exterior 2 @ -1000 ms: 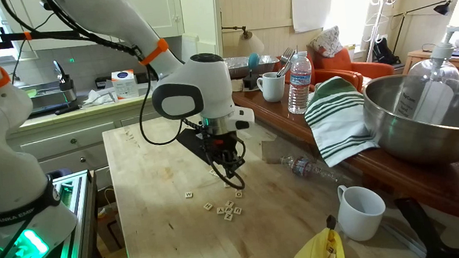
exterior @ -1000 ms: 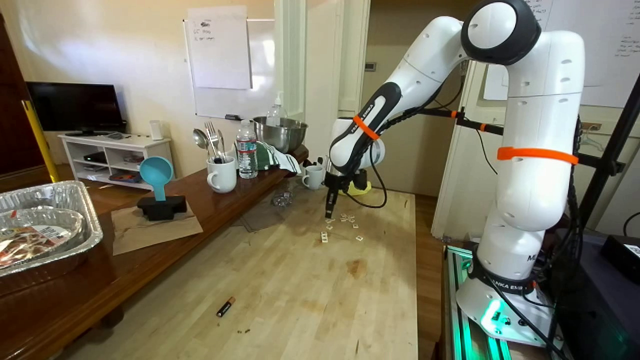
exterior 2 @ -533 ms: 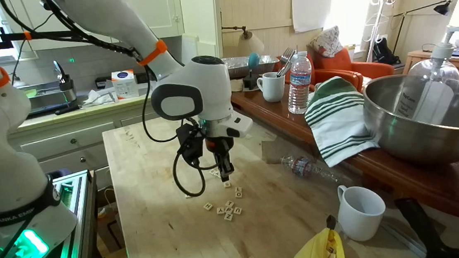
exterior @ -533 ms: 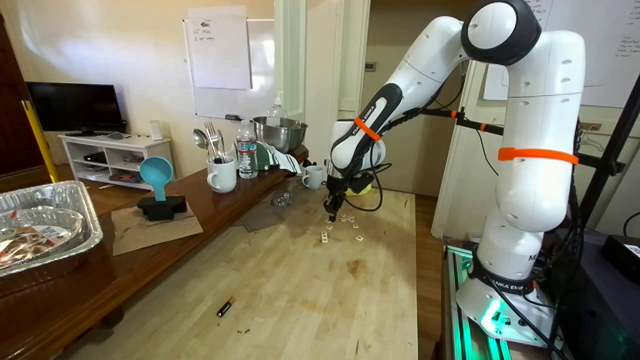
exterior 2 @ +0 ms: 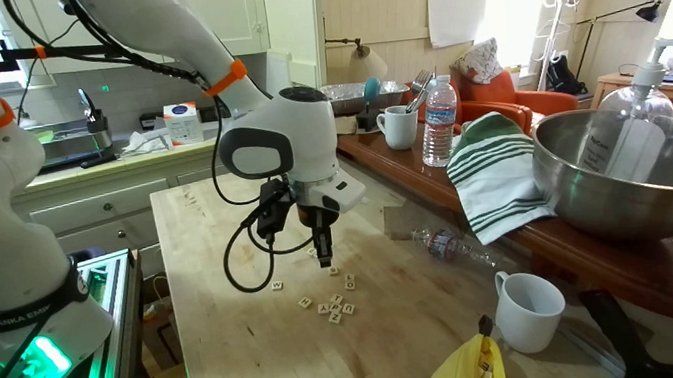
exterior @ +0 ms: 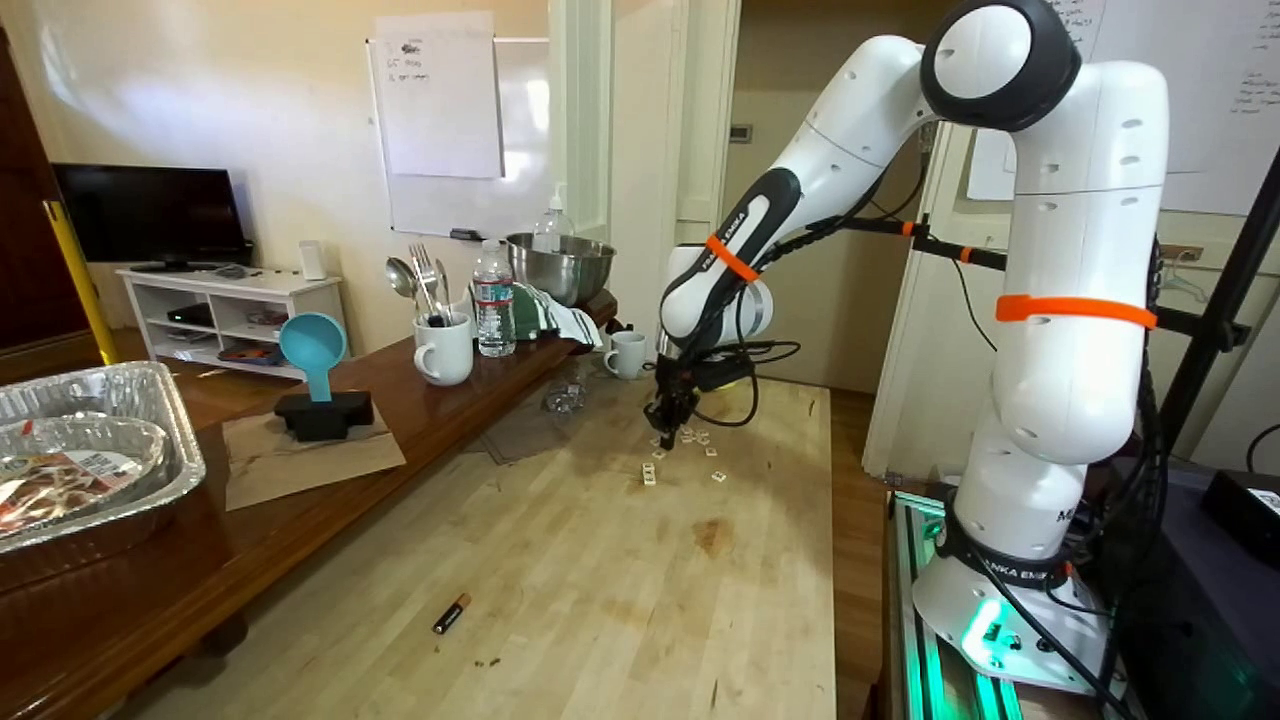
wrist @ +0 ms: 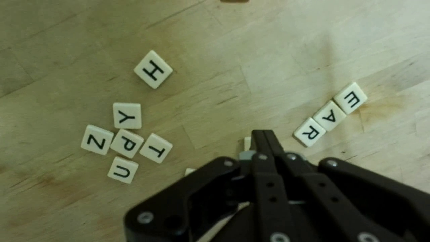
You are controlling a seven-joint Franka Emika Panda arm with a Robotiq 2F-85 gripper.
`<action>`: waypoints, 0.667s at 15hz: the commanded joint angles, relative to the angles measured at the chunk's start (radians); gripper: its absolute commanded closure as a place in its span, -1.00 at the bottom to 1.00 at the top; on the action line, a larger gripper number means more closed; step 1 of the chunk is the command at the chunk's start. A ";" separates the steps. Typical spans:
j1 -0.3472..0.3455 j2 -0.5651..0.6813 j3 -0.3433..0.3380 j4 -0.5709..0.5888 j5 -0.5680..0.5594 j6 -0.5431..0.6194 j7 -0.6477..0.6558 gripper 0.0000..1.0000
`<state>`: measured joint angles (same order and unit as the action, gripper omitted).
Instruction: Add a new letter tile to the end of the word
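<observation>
Jaws narrow, fingertips (wrist: 258,143) together, nothing visible between them; they hang over the desk (exterior: 740,620). Wrist (exterior 2: 286,138) has rotated during the last second, which looks like lining up for a pick rather than a placing. Yellow pouch (exterior 2: 468,366) near the short end edge. Word (wrist: 329,115), read as EAR, lies farther in from that edge, between the long edges, no fourth letter yet. Loose tiles (wrist: 127,143) unmoved. Half-hidden tile (wrist: 247,144) just beside the fingertips, letter unreadable; probable choice. Jaws must spread first; the R tile's (wrist: 309,132) free side likely takes it.
</observation>
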<state>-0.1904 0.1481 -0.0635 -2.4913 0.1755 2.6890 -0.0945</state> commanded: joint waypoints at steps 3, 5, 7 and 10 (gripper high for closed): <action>0.018 0.018 -0.014 -0.004 0.047 0.049 0.089 1.00; 0.018 0.027 -0.012 0.000 0.062 0.068 0.117 1.00; 0.019 0.035 -0.012 0.001 0.070 0.087 0.144 1.00; 0.024 0.053 -0.016 0.002 0.057 0.116 0.184 1.00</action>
<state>-0.1901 0.1710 -0.0644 -2.4911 0.2188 2.7605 0.0436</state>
